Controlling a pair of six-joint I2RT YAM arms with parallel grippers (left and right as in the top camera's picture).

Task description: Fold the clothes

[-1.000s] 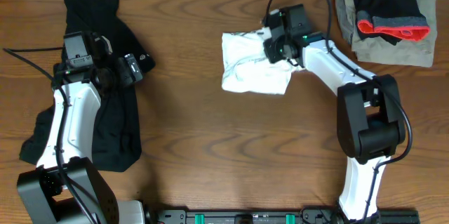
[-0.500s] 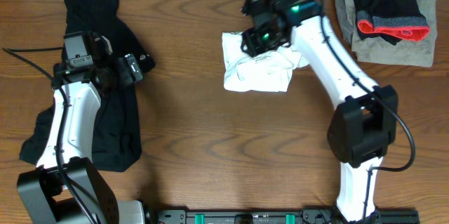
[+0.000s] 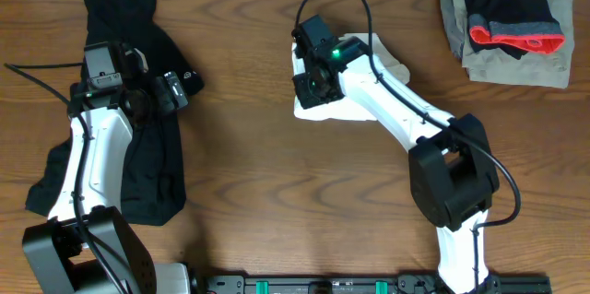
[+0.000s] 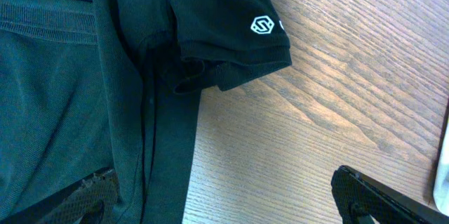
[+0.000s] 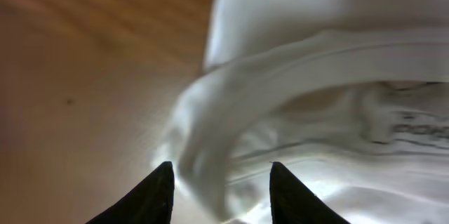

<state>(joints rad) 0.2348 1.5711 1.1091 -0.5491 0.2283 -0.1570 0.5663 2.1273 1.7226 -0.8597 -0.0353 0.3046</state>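
A black T-shirt [image 3: 157, 165] lies spread out at the left of the table. In the left wrist view its sleeve with a small white logo [image 4: 231, 34] lies on the wood. My left gripper [image 3: 175, 91] hovers over the shirt's right edge, open and empty [image 4: 224, 206]. A crumpled white garment [image 3: 391, 60] lies at the top centre. My right gripper [image 3: 310, 87] is low over its left edge. Its fingers are apart, with a fold of the white cloth [image 5: 231, 154] below them [image 5: 226, 196].
A stack of folded clothes [image 3: 507, 17], black and red pieces on a grey one, sits at the top right corner. The wooden tabletop [image 3: 277, 193] shows between the two garments. The right arm reaches across the white garment.
My right gripper has swept left across the white garment, from its right side to its left edge, and the cloth has shifted shape. The left arm has not moved.
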